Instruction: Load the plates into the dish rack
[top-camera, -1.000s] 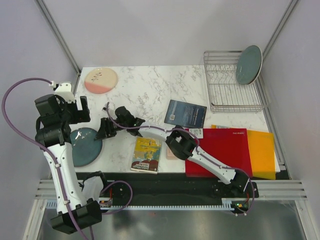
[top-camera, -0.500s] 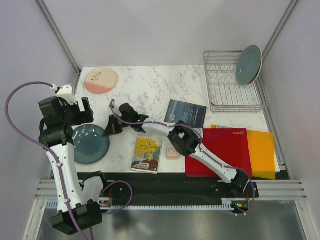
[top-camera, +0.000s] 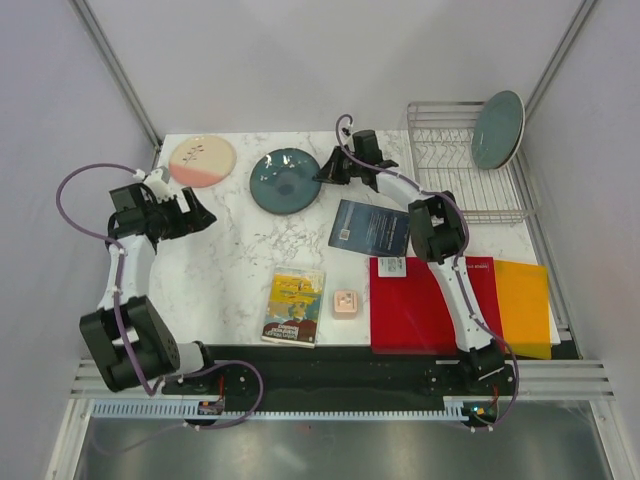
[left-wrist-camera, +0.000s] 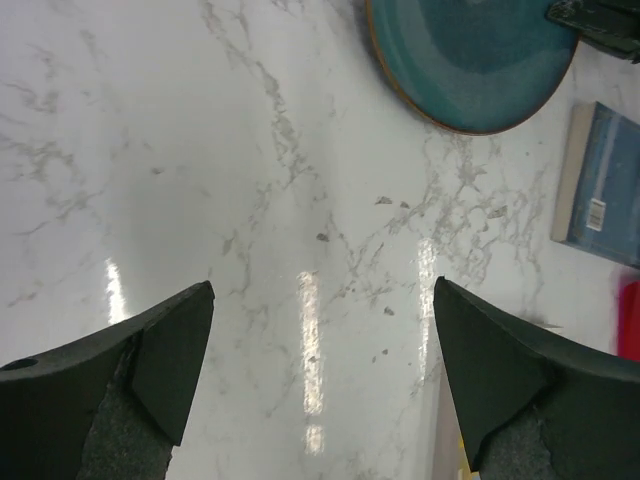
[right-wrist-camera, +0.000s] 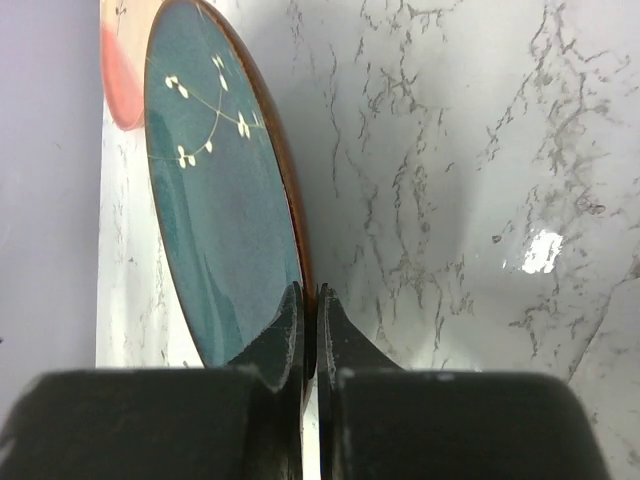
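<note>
Right pincer is clamped tight on the rim of a dark teal-blue round plate. In its wrist view the two black fingers squeeze the brown edge with almost no gap. The plate runs away from them, its glazed face showing small white sprigs. Whether the plate's far edge rests on the white marble tabletop or hangs clear cannot be made out.

Behind this pincer, well apart, stands the silver wire dish rack. One plain grey-green round plate leans upright at the rack's corner farthest from the pincer.

Beyond the held plate, a cream-and-pink round plate with a sprig motif lies flat on the marble. The right wrist view shows only a cream-and-pink part of it past the teal rim. Near the right arm lies a dark blue rectangular book.

Left pincer is spread wide and holds nothing. Its two dark fingers frame bare marble in its wrist view. Ahead of it, the teal plate is cut off by the top edge of that view, and the blue book is cut off at the side. The cream-and-pink plate lies close to this pincer, not touching it.

A small pink square object lies far from both pincers, too small to identify.
</note>
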